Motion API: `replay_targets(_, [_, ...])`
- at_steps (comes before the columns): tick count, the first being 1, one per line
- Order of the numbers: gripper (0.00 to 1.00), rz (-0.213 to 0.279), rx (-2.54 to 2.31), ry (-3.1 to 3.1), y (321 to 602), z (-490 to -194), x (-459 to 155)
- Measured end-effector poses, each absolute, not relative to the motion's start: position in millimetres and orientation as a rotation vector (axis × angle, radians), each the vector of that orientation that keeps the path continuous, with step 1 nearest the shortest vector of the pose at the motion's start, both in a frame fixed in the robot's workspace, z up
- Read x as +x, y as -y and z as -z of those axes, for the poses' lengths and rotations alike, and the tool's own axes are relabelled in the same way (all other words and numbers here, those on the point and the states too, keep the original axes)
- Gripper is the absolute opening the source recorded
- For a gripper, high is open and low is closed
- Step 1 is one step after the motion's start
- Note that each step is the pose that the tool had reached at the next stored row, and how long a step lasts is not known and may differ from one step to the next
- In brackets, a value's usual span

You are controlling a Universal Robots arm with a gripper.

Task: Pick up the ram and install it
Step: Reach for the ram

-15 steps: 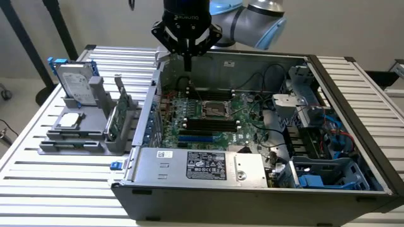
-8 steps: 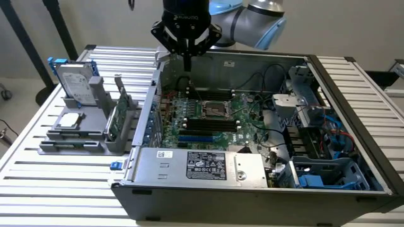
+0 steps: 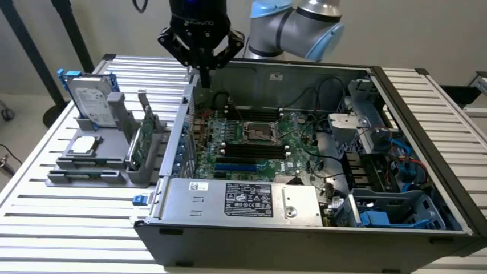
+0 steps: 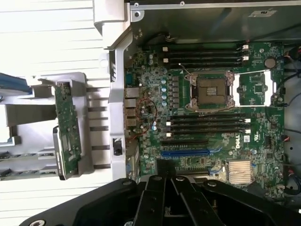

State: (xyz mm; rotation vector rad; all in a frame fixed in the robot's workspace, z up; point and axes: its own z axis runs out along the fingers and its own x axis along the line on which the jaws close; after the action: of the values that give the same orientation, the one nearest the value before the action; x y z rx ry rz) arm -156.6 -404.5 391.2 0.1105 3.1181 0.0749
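Ram [image 3: 82, 166]: lying low in the front of the grey holder [image 3: 99, 178]. Its long axis runs across, from the exterior view's left to its right. It's well away from the pincer, off to the exterior view's left and nearer that camera.
Pincer [image 3: 204, 73]: fingers pinched together and nothing between them. It hangs over the case [image 3: 426, 125] wall on the holder's side, tips pointing straight down.
Arm [image 3: 304, 23]: pale blue and silver joints reach in from behind the case, with the wrist turned vertical above the pincer.
Under the pincer [image 4: 169, 181]: the wrist view looks down on the motherboard [image 4: 211, 141], whose black slots sit either side of the empty processor socket [image 4: 209, 90].
Card [image 3: 141, 142]: standing upright in the holder, between the pincer and the ram.
Writing: "ROBOTIQ" in pale letters on the pincer's black body [image 3: 199, 21], and "DELL" in white on the motherboard [image 4: 237, 141].
Label [image 3: 249, 201]: black with white print, on the metal box at the case's near edge. Too small to read.
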Motion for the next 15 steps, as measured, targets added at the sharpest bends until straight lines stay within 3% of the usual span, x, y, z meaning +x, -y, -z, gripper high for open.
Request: replay_targets(15, [0.11,-0.075,0.11,-3.118,415,-380,-225])
